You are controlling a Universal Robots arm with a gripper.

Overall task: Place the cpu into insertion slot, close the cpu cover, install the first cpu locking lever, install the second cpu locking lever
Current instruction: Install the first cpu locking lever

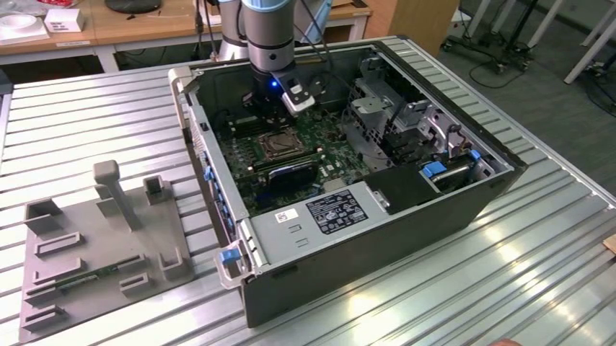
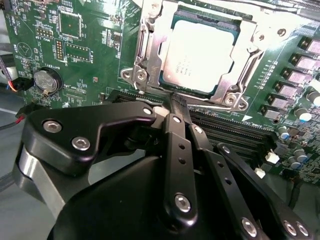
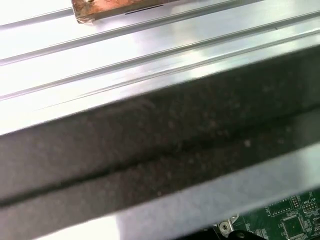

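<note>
Silvery cpu cover (image 2: 146, 47) lies shut over the pale cpu (image 2: 200, 57), so the chip is seated in the insertion slot (image 2: 134, 75) on the green motherboard (image 2: 90, 30). The gripper (image 2: 176, 102) has its fingers pressed together with nothing between them and its tip at the socket edge, a pose that looks suited to pushing, not grasping.

Robotics lab or test workshop was indicated. Ribbed aluminium bench (image 1: 539, 238) was seen carrying opened computer case (image 1: 385, 238) and grey fixture tray (image 1: 97, 254). Robot arm (image 1: 267, 29) was seen reaching into case. Wooden desks (image 1: 144, 27) with white boxes (image 1: 63, 19) and wheeled stands (image 1: 486, 47) on grey floor (image 1: 539, 79) were seen behind.
</note>
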